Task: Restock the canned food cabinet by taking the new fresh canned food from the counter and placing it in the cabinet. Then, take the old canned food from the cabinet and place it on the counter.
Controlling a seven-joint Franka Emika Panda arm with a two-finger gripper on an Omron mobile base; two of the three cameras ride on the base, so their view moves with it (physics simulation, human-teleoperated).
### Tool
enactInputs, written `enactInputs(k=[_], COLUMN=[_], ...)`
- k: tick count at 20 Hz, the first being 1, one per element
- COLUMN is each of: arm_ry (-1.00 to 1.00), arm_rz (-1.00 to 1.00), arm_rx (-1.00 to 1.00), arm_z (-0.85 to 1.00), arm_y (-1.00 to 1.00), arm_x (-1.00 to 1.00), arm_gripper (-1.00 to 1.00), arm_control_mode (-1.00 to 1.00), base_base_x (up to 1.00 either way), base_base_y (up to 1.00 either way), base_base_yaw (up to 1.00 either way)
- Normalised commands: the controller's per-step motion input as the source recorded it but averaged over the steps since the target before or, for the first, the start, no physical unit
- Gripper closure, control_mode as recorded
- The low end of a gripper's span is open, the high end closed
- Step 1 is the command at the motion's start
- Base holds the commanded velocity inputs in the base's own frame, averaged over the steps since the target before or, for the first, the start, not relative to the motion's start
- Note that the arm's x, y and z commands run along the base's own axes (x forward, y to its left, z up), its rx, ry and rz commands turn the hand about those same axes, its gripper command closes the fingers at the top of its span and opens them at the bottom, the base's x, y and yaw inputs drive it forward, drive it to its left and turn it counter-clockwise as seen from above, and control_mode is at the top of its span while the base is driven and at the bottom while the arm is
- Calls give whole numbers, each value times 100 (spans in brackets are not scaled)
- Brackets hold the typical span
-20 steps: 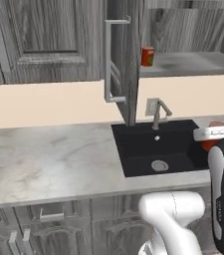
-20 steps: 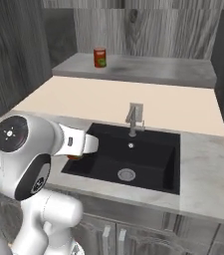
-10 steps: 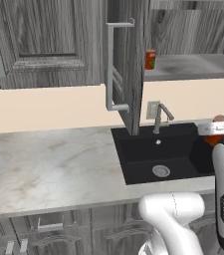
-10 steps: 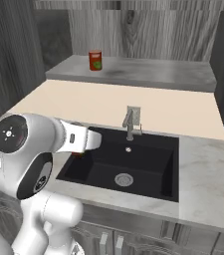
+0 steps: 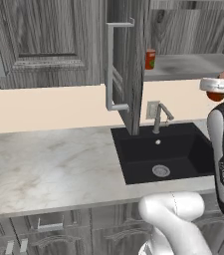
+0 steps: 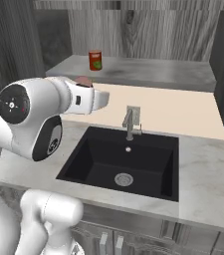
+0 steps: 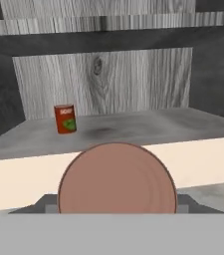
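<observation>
A can of food (image 7: 117, 179) fills the lower middle of the hand view, its brownish round end facing the camera, and my gripper (image 7: 116, 205) is shut on it. In the base views the held can (image 6: 83, 80) (image 5: 217, 95) hangs above the counter (image 5: 49, 164) at about shelf height, in front of the open cabinet (image 6: 148, 30). A red can with a green label (image 7: 65, 118) (image 5: 150, 59) (image 6: 95, 60) stands upright at the left of the cabinet's grey shelf (image 6: 148, 72), well beyond the held can.
The cabinet door (image 5: 129, 64) stands swung open toward me, its silver bar handle (image 5: 110, 64) facing left. Below lies the black sink (image 6: 126, 159) with its faucet (image 6: 130, 122). Shelf room is free right of the red can.
The arm has lifted the held can from just above the sink up to shelf height. The red can and the door have not moved.
</observation>
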Motion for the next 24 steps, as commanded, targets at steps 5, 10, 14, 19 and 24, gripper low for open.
enactInputs(k=[5,10,14,19,24], arm_ry=[3,7,9,9,7], arm_rz=[-7,0,0,0,0], arm_rx=[0,-5,-6,-1,0], arm_z=[100,15,-34,-29,-18], arm_y=[-47,-29,-4,-6,-6], arm_x=[52,36,45,58,72], arm_gripper=[100,100,100,100,100], arm_control_mode=[-100,-100,-100,-100,-100], base_base_x=[0,0,0,0,0], base_base_y=[0,0,0,0,0], base_base_yaw=[0,0,0,0,0])
